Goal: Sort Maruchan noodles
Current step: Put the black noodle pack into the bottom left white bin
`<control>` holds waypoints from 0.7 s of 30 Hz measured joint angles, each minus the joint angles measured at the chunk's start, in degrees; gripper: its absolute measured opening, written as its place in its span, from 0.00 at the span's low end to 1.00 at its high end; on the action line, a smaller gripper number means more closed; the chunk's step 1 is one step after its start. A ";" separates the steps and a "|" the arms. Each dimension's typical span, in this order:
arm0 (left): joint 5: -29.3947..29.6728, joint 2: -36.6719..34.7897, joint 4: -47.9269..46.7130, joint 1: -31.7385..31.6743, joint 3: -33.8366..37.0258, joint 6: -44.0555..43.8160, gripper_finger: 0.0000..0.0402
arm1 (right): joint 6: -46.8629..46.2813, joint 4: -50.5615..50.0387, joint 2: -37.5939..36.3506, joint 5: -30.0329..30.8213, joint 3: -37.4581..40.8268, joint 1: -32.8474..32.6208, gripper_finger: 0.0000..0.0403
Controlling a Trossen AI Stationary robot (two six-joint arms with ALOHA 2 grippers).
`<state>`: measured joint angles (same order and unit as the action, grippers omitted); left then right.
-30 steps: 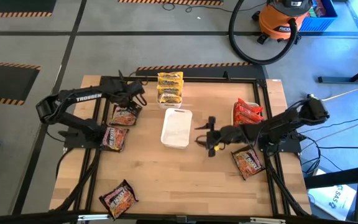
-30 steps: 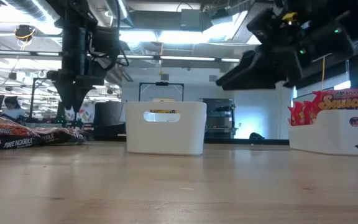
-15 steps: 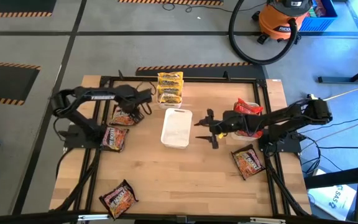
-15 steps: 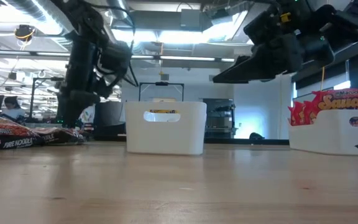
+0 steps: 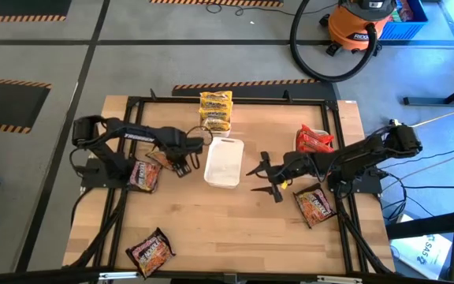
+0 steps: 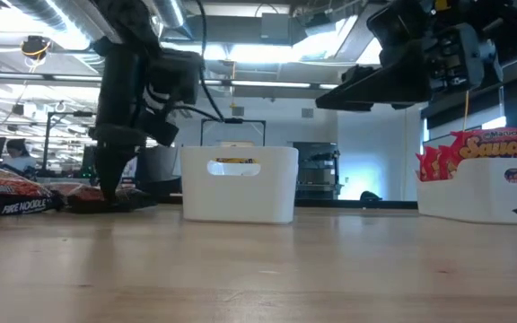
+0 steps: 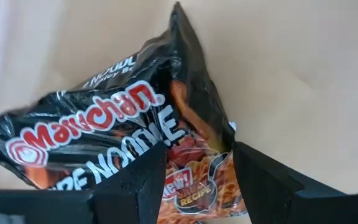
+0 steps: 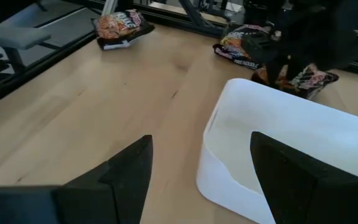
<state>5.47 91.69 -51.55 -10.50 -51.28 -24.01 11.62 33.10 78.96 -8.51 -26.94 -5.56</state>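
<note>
Down at table level near the middle, left gripper (image 5: pixel 181 160) lowered onto a dark Maruchan packet (image 7: pixel 110 140), one finger (image 7: pixel 143 183) on each side of the wrapper, not yet gripping it at about 9 o'clock from the empty white tray (image 5: pixel 224 162). Just beside it, at 9 o'clock again, another dark packet (image 5: pixel 145 175) lying flat on the table (image 5: pixel 235 229). Far off at 7 o'clock, close to the table's near edge, a third dark packet (image 5: pixel 150 251) by itself. Over at 3 o'clock from the empty tray, right gripper (image 5: pixel 265 178) raised above the wood, fingers spread wide and holding nothing, aimed toward that tray's wall as seen past its own fingers (image 8: pixel 126 171) in the right wrist view. At 4 o'clock from that gripper, a fourth dark packet (image 5: pixel 314 204) flat beside the right arm's base. At 12 o'clock from the empty tray, against the table's far rail, yellow packets (image 5: pixel 215 110) stacked together. At 2 o'clock from the empty tray, red packets (image 5: pixel 314 140) standing in a second white tray (image 6: pixel 483 190), partly hidden from above by the right arm. From the low view, left gripper's tips down at the tabletop on the dark wrapper, right gripper well clear of the surface.
</note>
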 joint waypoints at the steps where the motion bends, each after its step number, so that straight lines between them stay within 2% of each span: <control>1: -0.61 0.01 -0.01 1.16 -0.11 -0.41 0.44 | 0.00 0.00 0.00 0.02 0.00 -0.18 0.62; 6: -7.63 0.38 -3.05 5.42 -2.82 0.68 0.44 | -0.79 0.02 0.00 0.06 0.00 -0.04 0.62; 11: -6.58 -2.35 -8.91 5.43 -8.45 3.60 0.44 | -0.87 -0.03 0.00 0.13 0.00 -0.05 0.62; 14: -7.54 -6.00 -9.34 1.82 -8.90 6.63 0.44 | -0.87 -0.29 0.00 0.12 -0.02 -0.05 0.62; 18: -7.33 -11.00 -8.93 -6.45 -7.13 9.41 0.44 | -0.87 -1.58 0.00 0.12 -0.04 -0.05 0.62; 21: -10.66 -12.92 -6.35 -12.96 -4.82 12.54 0.44 | -0.85 -2.14 0.00 0.13 -0.04 -0.05 0.62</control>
<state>-5.19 78.77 -57.90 -23.46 -56.10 -11.47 10.76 30.96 78.96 -8.38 -26.98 -5.61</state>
